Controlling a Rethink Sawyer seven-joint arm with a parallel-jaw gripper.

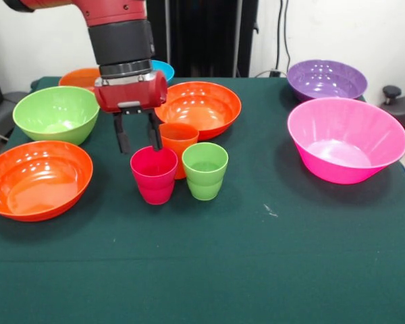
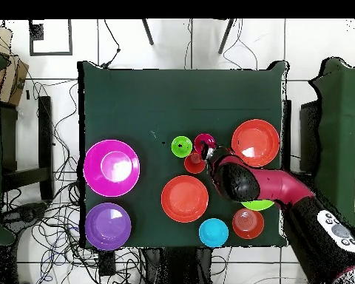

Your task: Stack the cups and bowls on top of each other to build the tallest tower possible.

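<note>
A Sawyer arm's end effector (image 1: 138, 140) hangs over a cluster of three cups at the middle of the green table (image 1: 256, 270), its two dark fingers parted and holding nothing. The magenta-red cup (image 1: 154, 175) stands upright directly beneath the fingertips, its rim just below them and its long axis vertical, in line with the fingers; one finger appears to sit over the cup's mouth, though whether it touches the rim cannot be told. The orange cup (image 1: 179, 139) stands just behind that finger, touching or nearly touching the magenta-red cup, and the light green cup (image 1: 205, 171) stands just beside both, on the side away from the green bowl (image 1: 56, 114). Nothing is stacked yet. Bowls ring the end effector: a wide orange bowl (image 1: 201, 106) just behind it, a second wide orange bowl (image 1: 37, 179) near its other flank, and the pink bowl (image 1: 346, 140) and purple bowl (image 1: 327, 79) well apart. A straight descent would seem enough to grip the magenta-red cup, with the crowding neighbours the likely hazard.
</note>
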